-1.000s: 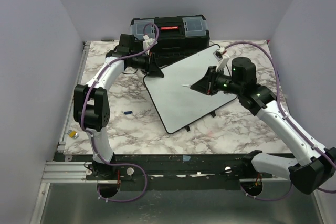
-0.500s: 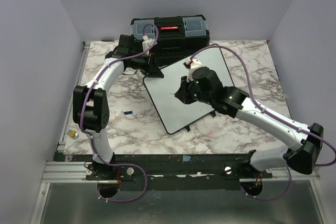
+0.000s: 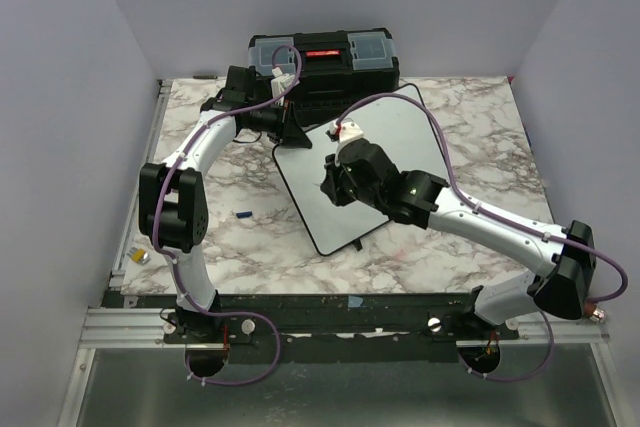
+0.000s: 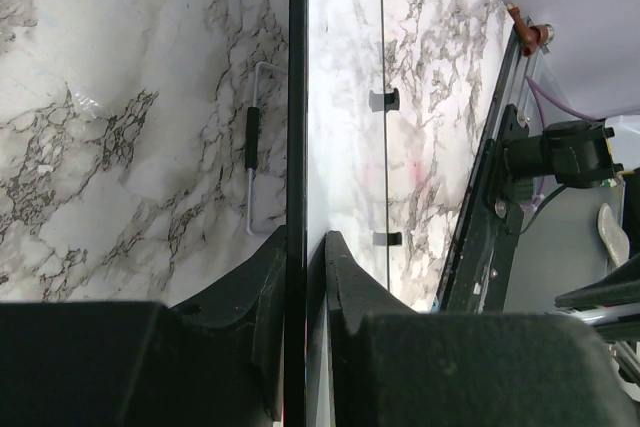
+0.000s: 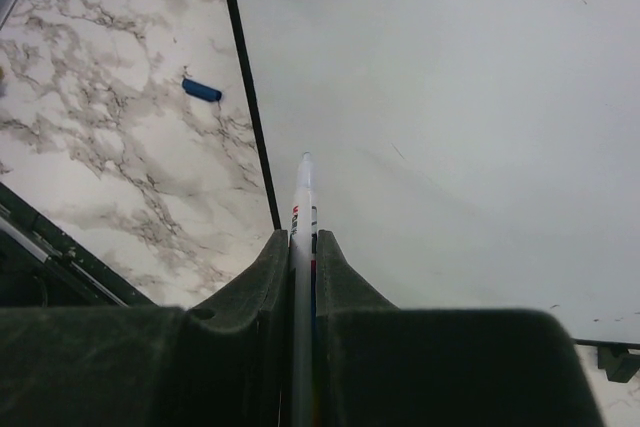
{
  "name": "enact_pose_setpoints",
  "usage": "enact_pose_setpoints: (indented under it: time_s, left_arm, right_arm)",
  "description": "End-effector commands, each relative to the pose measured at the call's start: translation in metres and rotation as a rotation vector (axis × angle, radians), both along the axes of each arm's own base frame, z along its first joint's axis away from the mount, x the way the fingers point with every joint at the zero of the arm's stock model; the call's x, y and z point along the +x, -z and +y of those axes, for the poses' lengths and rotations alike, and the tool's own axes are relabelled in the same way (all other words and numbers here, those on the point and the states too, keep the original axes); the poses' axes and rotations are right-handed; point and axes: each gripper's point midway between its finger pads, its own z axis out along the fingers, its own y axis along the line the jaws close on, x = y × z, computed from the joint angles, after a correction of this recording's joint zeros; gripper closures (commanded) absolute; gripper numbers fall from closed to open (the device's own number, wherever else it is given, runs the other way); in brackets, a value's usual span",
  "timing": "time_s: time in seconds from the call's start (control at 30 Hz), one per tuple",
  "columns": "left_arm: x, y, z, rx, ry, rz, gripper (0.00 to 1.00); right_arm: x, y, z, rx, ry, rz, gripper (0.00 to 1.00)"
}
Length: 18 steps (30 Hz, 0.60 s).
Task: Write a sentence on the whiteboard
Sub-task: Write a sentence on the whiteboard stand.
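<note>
The whiteboard (image 3: 330,217) lies slanted on the marble table, and no sentence is in view on its white face (image 5: 450,97). My left gripper (image 3: 293,137) is shut on the board's far left edge; in the left wrist view its jaws (image 4: 305,237) pinch the thin black rim (image 4: 297,97). My right gripper (image 3: 328,185) hangs over the board's left half, shut on a white marker (image 5: 302,207). The marker tip points at the board just inside its black rim. I cannot tell whether the tip touches.
A black toolbox (image 3: 322,65) stands behind the board at the table's back. A small blue cap (image 3: 243,214) lies on the marble left of the board, also seen from the right wrist (image 5: 202,90). A small round object (image 3: 140,256) sits at the table's left edge.
My right arm has swung left across the board with the marker, from its right side to its left half. The left gripper and the board have not moved.
</note>
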Motion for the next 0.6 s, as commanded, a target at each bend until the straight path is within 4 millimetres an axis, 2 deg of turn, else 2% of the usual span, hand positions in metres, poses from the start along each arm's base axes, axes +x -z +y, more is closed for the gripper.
enact_pose_setpoints:
  time_s: [0.0,0.27,0.57]
  left_arm:
    - [0.014,-0.007,0.001,0.039,-0.009,-0.16,1.0]
    - [0.014,-0.006,0.001,0.04,-0.008,-0.157,1.0]
    - [0.014,-0.008,0.001,0.035,-0.006,-0.158,1.0]
  right_arm:
    - [0.014,-0.022,0.007,0.029,0.04,-0.086,0.99]
    - [0.028,-0.024,0.005,0.023,0.105,-0.134,0.99]
    - [0.035,-0.034,0.01,0.061,0.126,-0.172,0.99]
